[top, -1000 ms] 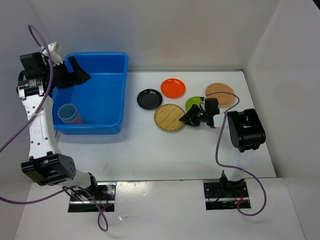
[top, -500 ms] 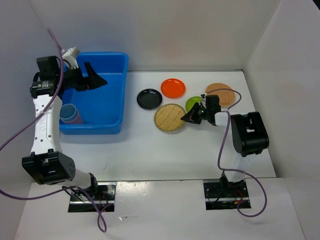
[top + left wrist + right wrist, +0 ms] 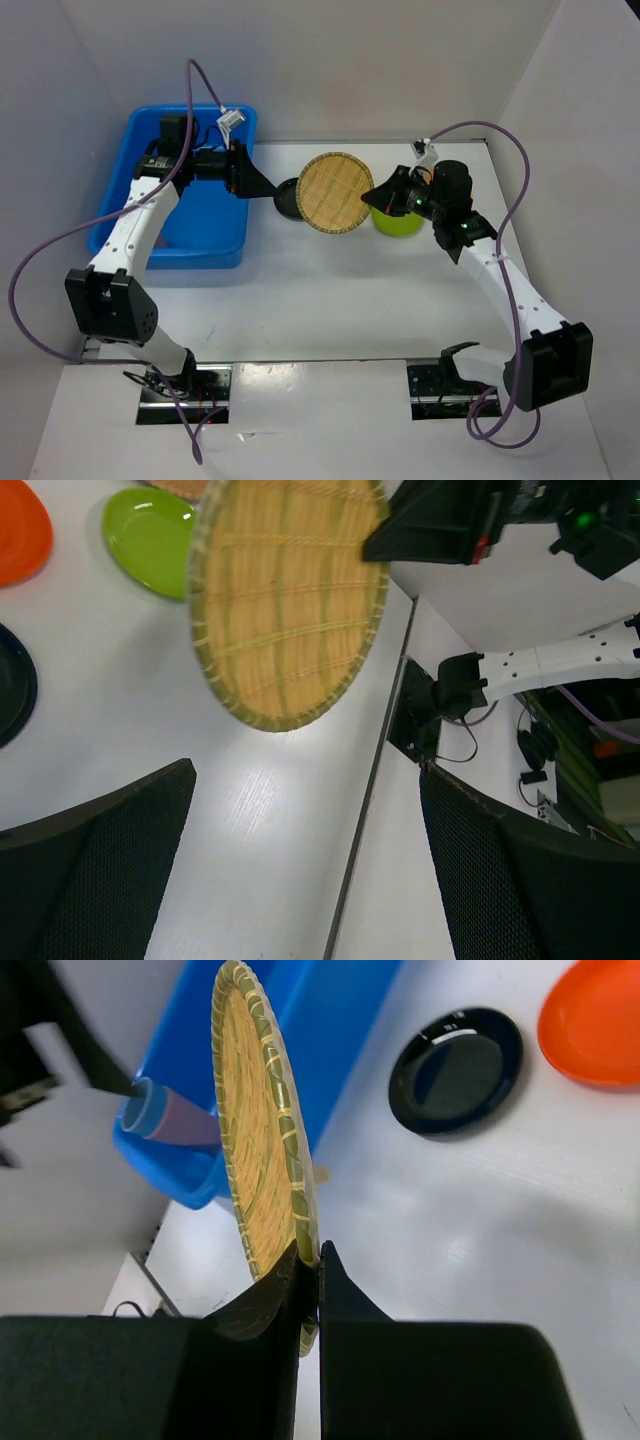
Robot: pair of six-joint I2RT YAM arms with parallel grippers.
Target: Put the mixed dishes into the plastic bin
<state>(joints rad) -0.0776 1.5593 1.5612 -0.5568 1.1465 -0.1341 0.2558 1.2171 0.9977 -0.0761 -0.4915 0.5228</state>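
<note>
My right gripper (image 3: pixel 375 197) is shut on the rim of a tan woven plate (image 3: pixel 333 192) and holds it up above the table; the pinch shows in the right wrist view (image 3: pixel 318 1290). My left gripper (image 3: pixel 257 186) is open and empty, just right of the blue bin (image 3: pixel 190 225), its fingers (image 3: pixel 100 870) pointing at the lifted plate (image 3: pixel 285 600). A black plate (image 3: pixel 287 200), a lime green plate (image 3: pixel 398 222) and an orange plate (image 3: pixel 595 1020) lie on the table. A pink cup with a blue rim (image 3: pixel 165 1120) lies in the bin (image 3: pixel 330 1020).
White walls close the table at the back and on both sides. A sliver of a second tan plate (image 3: pixel 185 486) lies beyond the green plate (image 3: pixel 150 540). The black plate (image 3: pixel 455 1070) sits between the bin and the orange plate.
My right gripper has lifted the tan woven plate off the table. My left arm has swung from over the bin to its right side, towards the plate.
</note>
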